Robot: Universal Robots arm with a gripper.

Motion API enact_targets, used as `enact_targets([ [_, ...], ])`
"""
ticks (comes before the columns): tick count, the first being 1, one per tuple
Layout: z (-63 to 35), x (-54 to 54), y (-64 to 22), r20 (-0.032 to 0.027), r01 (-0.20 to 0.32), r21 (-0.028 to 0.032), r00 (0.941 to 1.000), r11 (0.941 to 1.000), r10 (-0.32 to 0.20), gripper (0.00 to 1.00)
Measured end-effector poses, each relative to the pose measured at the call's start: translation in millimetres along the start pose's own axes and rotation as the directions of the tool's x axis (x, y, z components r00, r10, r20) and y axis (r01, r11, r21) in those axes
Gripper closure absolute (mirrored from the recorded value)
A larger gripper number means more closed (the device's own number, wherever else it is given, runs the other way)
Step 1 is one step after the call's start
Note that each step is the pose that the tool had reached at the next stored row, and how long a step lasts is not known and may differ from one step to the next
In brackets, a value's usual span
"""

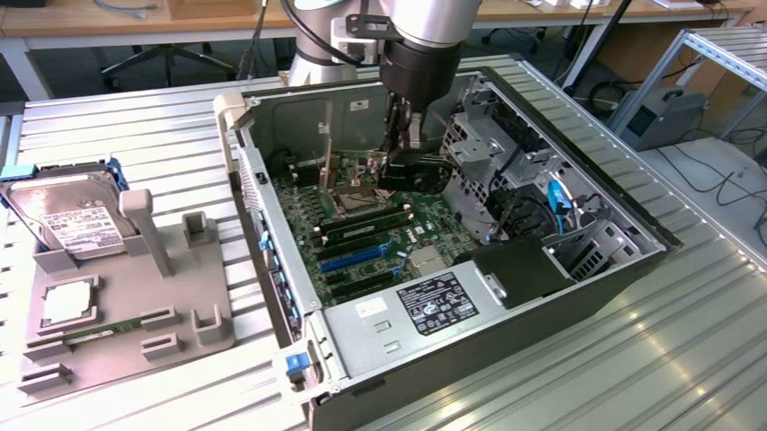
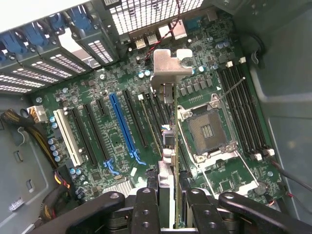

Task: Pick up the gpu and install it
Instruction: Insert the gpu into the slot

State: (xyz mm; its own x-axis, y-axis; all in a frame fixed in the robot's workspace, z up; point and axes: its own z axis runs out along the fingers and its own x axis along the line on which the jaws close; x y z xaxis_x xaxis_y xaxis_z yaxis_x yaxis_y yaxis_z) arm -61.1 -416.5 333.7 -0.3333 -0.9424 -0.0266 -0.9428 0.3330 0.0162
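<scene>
We saw an open black-and-grey desktop computer case (image 1: 605, 274) lying on its side, holding a green motherboard (image 1: 359, 224) with a bare processor socket (image 2: 207, 129), a long blue expansion slot (image 2: 123, 124), a white slot (image 2: 67, 134), black memory slots (image 2: 246, 105) and a labelled grey power supply (image 1: 419, 314) at the near end. Beside the case, toward the exterior view's left, a grey moulded parts tray (image 1: 120, 332) carried a silver hard drive with a white label (image 1: 72, 220) standing in its far corner, a flat silvery square part (image 1: 66, 301) and a narrow green memory stick (image 1: 102, 330) along its near edge.

Everything rested on a ribbed aluminium table (image 1: 623, 359); behind it stood wooden desks (image 1: 108, 20), and grey floor with cables lay at the exterior view's right.

The black robot gripper (image 2: 170, 195) was inside the case, its fingers (image 2: 146, 209) closed on the gpu (image 2: 168, 139), a thin black card. The card stood on edge just above the motherboard between the slots and the socket, long axis parallel to the slots, its silvery bracket (image 2: 168, 66) pointing toward the case's vented rear wall (image 2: 151, 14).
</scene>
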Motion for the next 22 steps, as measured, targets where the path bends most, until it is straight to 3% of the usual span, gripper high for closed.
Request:
enact_targets([
  [22,0.2,0.0,0.0,-0.0004,0.029,-0.0007,0.9996,0.9996,-0.029,0.73],
])
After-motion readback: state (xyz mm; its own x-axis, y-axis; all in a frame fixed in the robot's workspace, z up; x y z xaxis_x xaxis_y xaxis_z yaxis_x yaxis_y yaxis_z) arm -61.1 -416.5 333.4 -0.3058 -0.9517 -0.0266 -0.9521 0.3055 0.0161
